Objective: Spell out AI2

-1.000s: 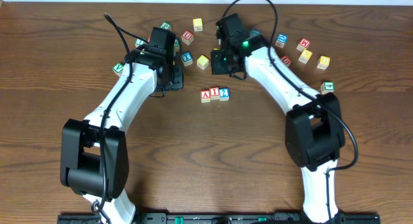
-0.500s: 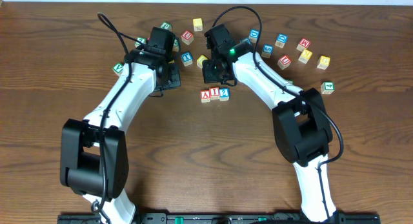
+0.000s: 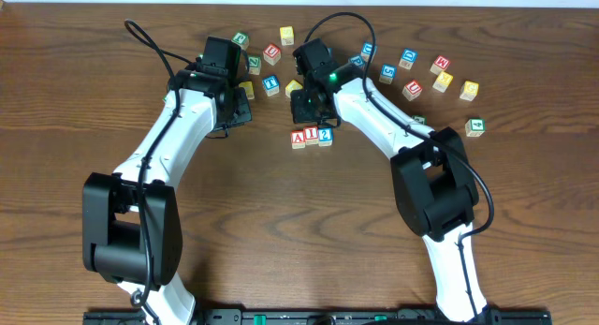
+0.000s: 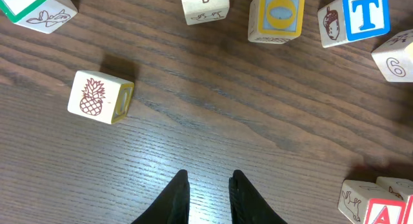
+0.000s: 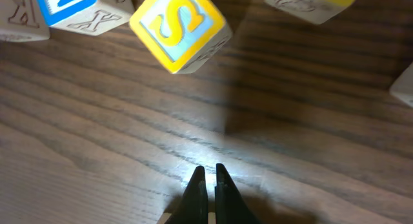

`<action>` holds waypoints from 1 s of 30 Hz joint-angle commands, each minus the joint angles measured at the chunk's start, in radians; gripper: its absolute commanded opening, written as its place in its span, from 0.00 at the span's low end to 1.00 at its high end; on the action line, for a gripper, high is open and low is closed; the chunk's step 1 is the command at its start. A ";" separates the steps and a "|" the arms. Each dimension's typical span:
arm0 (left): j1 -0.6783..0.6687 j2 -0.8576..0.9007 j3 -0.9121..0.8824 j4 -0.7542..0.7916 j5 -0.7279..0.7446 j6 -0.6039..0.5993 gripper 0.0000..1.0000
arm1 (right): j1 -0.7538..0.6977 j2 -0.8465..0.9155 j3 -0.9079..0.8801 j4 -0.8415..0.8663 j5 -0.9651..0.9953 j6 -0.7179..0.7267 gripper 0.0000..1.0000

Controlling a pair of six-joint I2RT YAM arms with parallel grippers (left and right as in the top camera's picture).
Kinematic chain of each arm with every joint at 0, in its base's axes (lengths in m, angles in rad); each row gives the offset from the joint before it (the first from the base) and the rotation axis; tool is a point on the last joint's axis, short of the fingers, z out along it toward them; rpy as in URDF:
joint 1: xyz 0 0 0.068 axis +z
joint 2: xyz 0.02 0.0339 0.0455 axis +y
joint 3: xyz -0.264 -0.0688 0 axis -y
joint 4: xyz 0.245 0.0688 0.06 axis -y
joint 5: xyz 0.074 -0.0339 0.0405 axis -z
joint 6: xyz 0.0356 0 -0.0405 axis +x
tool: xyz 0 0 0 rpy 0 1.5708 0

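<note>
Item one, nearest my arm bases on the wooden table (image 3: pixel 299 241): the A block (image 3: pixel 299 138), I block (image 3: pixel 312 135) and 2 block (image 3: pixel 325 136). They sit side by side and touching, in a short row that reads AI2 from overhead, mid-table between the two arms. Item two, just beyond the row: the right gripper (image 5: pixel 208 175), fingers pressed together on nothing, over bare wood. A yellow S block (image 5: pixel 177 30) lies a little past its tips, turned at an angle. Item three, left of the row and apart from it: the left gripper (image 4: pixel 208 185), fingers a narrow gap apart with only wood between them. I see a pineapple block (image 4: pixel 100 98) ahead and to its left, not touched. Item four, farther out: an O block (image 4: pixel 277 14) and a blue T block (image 4: pixel 364 14) near each other. Item five, toward the far edge: a red block (image 3: pixel 271 53), then a yellow block (image 3: pixel 286 35) beyond it.
</note>
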 commanded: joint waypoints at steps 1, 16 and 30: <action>0.002 -0.011 0.015 -0.003 -0.015 -0.010 0.21 | 0.010 0.014 0.011 -0.009 0.002 0.024 0.01; 0.002 -0.011 0.015 -0.012 -0.015 -0.010 0.21 | 0.022 0.014 0.005 -0.044 0.038 0.050 0.01; 0.002 -0.011 0.015 -0.018 -0.015 -0.010 0.21 | 0.025 0.014 0.005 -0.081 0.038 0.050 0.01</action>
